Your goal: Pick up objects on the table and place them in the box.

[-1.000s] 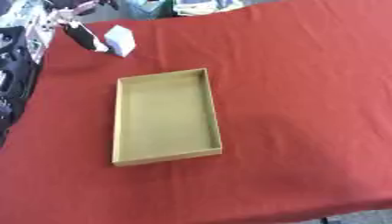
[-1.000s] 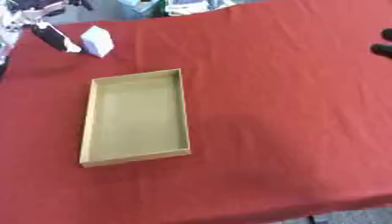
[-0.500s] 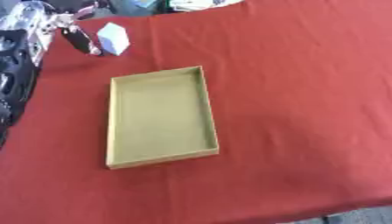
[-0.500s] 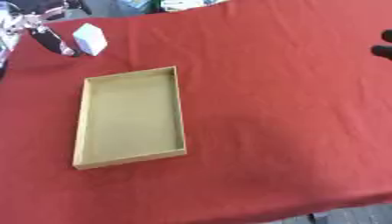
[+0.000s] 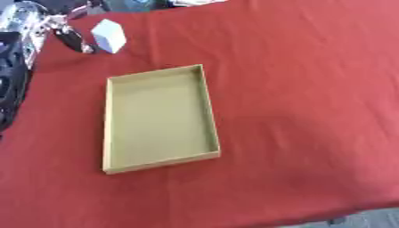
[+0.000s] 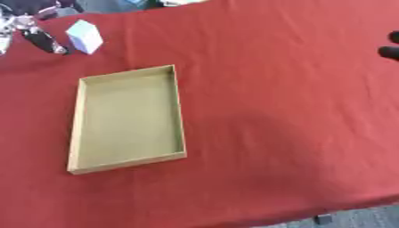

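Left hand (image 5: 46,26) fingers beside white block (image 5: 109,36), box (image 5: 160,118) lengthwise away.

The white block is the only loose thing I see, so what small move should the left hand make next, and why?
Probably ease the left hand rightward and close on the white block. Its dark fingers sit just left of the block, seemingly not yet gripping it, and the box lies empty nearby.

My left hand (image 5: 66,36) shows silver metal parts with dark, silver-tipped fingers (image 5: 74,41); its arm is black. My right hand (image 6: 389,46) shows only as black fingertips.
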